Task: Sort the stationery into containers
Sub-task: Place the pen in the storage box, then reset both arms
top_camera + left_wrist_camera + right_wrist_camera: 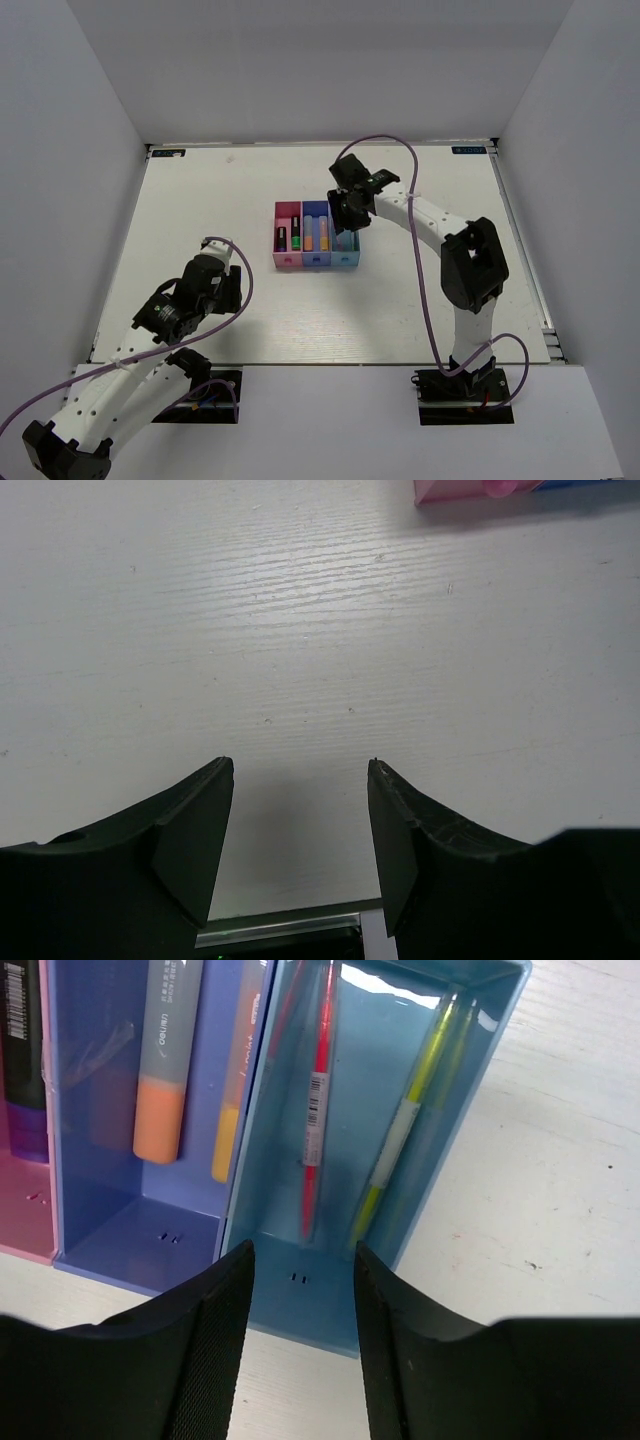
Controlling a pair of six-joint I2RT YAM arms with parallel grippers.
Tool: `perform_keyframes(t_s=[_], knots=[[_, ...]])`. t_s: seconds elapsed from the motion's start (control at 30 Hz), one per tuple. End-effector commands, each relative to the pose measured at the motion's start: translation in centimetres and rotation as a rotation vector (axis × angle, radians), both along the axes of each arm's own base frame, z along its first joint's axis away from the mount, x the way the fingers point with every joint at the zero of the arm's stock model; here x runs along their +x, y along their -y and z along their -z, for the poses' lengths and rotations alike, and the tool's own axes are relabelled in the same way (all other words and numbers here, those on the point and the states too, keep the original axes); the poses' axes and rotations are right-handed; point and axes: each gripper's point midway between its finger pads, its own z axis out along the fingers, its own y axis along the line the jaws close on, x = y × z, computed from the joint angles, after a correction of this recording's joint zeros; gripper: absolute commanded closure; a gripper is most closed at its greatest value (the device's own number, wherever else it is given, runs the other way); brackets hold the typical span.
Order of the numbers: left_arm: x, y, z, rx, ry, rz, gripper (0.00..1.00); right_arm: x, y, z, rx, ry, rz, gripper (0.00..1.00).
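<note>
Three joined plastic bins: pink one [288, 261] holds two dark markers [283, 238], blue-violet [130, 1230] two orange-and-white highlighters [165, 1070], cyan [365, 1070] a thin pink pen [318, 1090] and pale-yellow stick [400, 1140]. Right jaws stand apart, empty, over the cyan bin; left jaws apart over the white worktop [300, 630].

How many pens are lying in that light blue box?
2. In the light blue box, a thin pink pen lies nearer the purple-blue box; a thin yellow pen lies along the outer wall.
</note>
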Motion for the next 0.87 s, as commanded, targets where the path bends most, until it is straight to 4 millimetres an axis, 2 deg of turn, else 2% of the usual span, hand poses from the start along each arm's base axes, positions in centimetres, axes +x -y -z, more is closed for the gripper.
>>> perform_keyframes(t_s=[0.0,0.1,0.13,0.17,0.2,0.23,0.27,0.3,0.33,0.37,0.4,0.43,0.47,0.5,0.53,0.57,0.6,0.63,0.67,0.7,0.73,0.77,0.8,0.83], knots=[[0.1,-0.1,0.1,0.001,0.004,0.001,0.33,0.1,-0.1,-2.5,0.056,0.061,-0.011,0.54],[0.1,-0.1,0.2,0.005,-0.001,0.002,0.33,0.2,0.0,-2.8,0.055,0.073,-0.015,0.54],[0.1,-0.1,0.1,0.004,0.003,0.006,0.33,0.2,0.3,-2.8,0.048,0.07,-0.012,0.58],[0.1,-0.1,0.1,0.004,0.001,0.005,0.38,0.1,0.2,-3.0,0.045,0.077,-0.036,0.63],[0.0,0.0,0.3,0.001,-0.003,0.007,0.45,-0.4,-0.2,-4.1,0.085,0.081,-0.079,0.73],[0.0,0.0,0.3,0.003,-0.004,0.011,0.58,-0.3,-0.3,-4.6,0.082,0.118,-0.155,1.0],[0.0,0.1,0.4,0.002,-0.005,0.015,0.81,-0.5,0.0,-5.0,0.059,0.143,-0.221,1.0],[0.0,0.1,0.4,0.001,-0.007,0.015,0.88,-0.8,0.7,-8.2,0.081,0.223,-0.249,1.0],[0.1,0.3,0.3,-0.002,-0.01,0.018,0.93,-1.9,2.0,-6.1,0.029,0.211,-0.292,1.0],[0.1,0.3,0.5,0.003,-0.017,0.016,0.96,-0.2,1.4,-7.5,0.07,0.341,-0.277,1.0],[0.0,0.4,0.7,0.001,-0.029,0.022,0.96,-0.6,4.0,-9.1,0.048,0.438,-0.243,1.0],[0.1,0.5,0.7,0.001,-0.033,0.024,0.97,-1.1,5.2,-8.8,0.035,0.458,-0.217,0.93],[0.0,0.6,0.9,-0.001,-0.041,0.031,0.97,-0.3,6.2,-9.4,0.03,0.493,-0.185,0.53],[0.1,0.8,1.0,-0.002,-0.049,0.035,0.96,-0.8,7.0,-9.7,0.024,0.496,-0.187,0.39],[0.0,0.8,1.0,0.0,-0.052,0.04,0.79,-1.4,7.9,-9.5,-0.001,0.476,-0.181,0.28],[0.1,0.9,1.1,-0.004,-0.056,0.04,0.58,-1.9,9.5,-8.3,-0.049,0.444,-0.159,0.1],[0.0,0.9,1.1,-0.005,-0.058,0.04,0.34,-2.2,10.5,-10.0,-0.06,0.504,-0.147,0.1],[0.1,1.0,1.0,-0.007,-0.056,0.041,0.05,-2.9,11.7,-8.3,-0.1,0.487,-0.129,0.1],[0.0,0.9,1.0,-0.008,-0.053,0.042,0.0,-3.1,12.6,-9.5,-0.106,0.532,-0.084,0.1],[0.1,1.0,1.0,-0.012,-0.045,0.041,0.0,-3.2,13.5,-9.7,-0.122,0.547,-0.048,0.1],[0.1,1.0,1.0,-0.015,-0.046,0.037,0.0,-3.7,14.1,-11.0,-0.106,0.587,-0.021,0.1],[0.2,0.9,1.0,-0.012,-0.039,0.039,0.0,-4.6,14.9,-10.4,-0.123,0.594,-0.022,0.1],[0.2,1.0,0.9,-0.015,-0.035,0.041,0.0,-4.6,15.4,-10.8,-0.132,0.622,-0.009,0.1],[0.2,1.0,0.9,-0.015,-0.032,0.039,0.0,-5.0,16.0,-10.1,-0.151,0.619,-0.005,0.1]])
